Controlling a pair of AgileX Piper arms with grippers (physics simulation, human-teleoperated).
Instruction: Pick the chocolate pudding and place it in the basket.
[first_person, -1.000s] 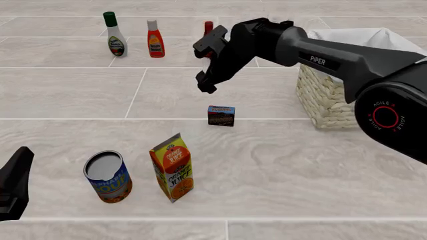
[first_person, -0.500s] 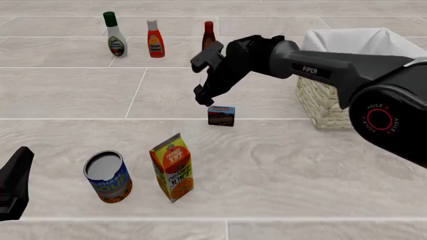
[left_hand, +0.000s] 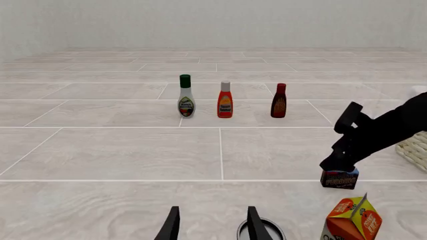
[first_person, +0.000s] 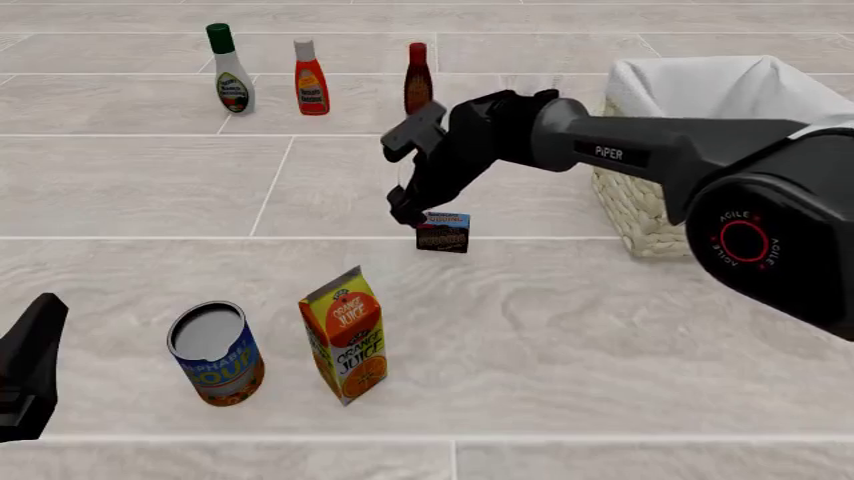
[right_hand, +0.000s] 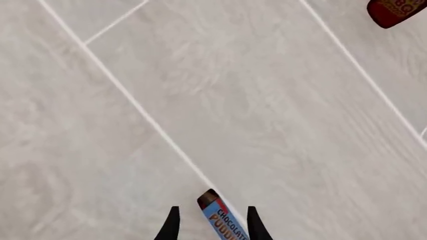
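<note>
Right gripper (first_person: 408, 212) sits directly over the chocolate pudding (first_person: 442, 232), fingertips at the box's top edge on its left side in the front view. In the right wrist view the two fingertips (right_hand: 171, 223) straddle the box's narrow blue edge (right_hand: 222, 218); jaws are parted wider than the box, with a visible gap on each side, so nothing is gripped. Box stands upright on the tiled table (first_person: 561, 330), on a grout line, between the orange juice carton (first_person: 346, 334) nearer the camera and the row of bottles at the far side.

The basket (first_person: 694, 150) is well apart to the right of the pudding, white cloth lining over the rim, partly behind the right arm. Pudding isn't in it.

Left gripper (left_hand: 213, 226): fingers show at the edge of the left wrist view, parted with a clear gap, holding nothing. In the front view only a dark part of the left arm shows at the lower left edge, well clear of everything.

Other items: soup can (first_person: 215, 353) just beside the juice carton on its left. Far row left to right: white dressing bottle with green cap (first_person: 231, 70), orange-red sauce bottle (first_person: 311, 79), dark brown sauce bottle (first_person: 418, 77). Left wrist view shows the same three bottles and the right gripper over the pudding (left_hand: 339, 179) at right.
</note>
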